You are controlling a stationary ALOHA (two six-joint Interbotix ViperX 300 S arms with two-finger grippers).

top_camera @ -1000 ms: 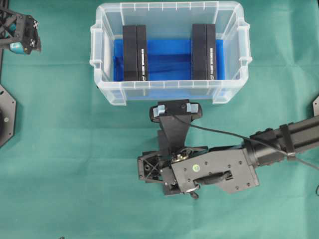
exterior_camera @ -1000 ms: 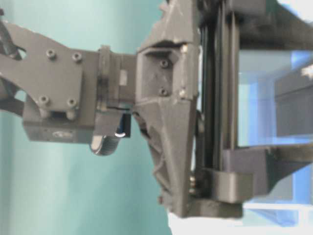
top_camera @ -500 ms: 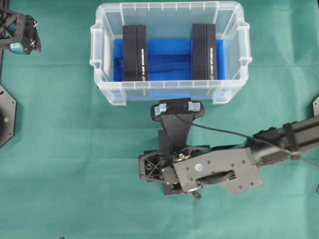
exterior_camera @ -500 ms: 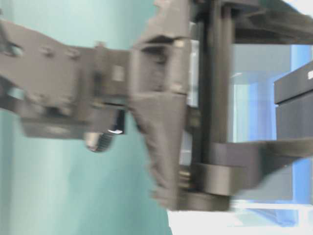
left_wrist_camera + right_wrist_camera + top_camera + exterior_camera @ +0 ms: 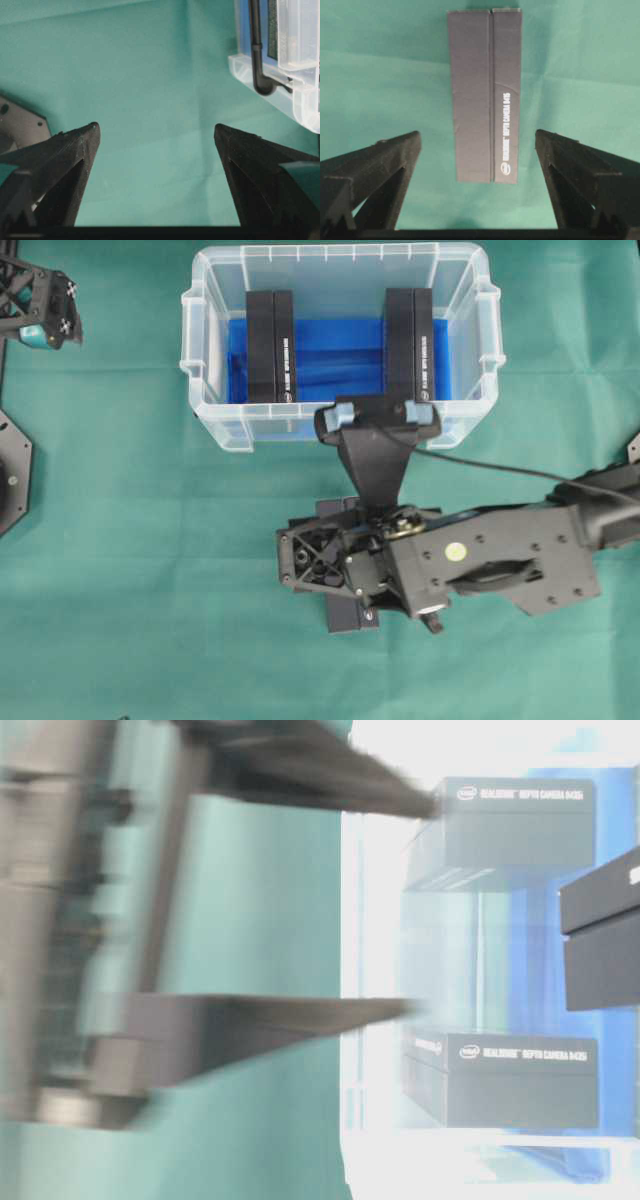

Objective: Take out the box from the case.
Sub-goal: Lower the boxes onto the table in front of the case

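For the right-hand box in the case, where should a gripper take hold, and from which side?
Probably from above, across its thin width near mid-length. The right-hand box stands on edge in the case, narrow face up, with gaps beside both broad faces for fingers.

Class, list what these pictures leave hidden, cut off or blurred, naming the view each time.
- Overhead: the box on the cloth lies mostly under the right arm.
- Table-level: the right gripper is smeared by blur; its detail is lost.
- Left wrist: the case is cut off by the right edge; contents unseen.
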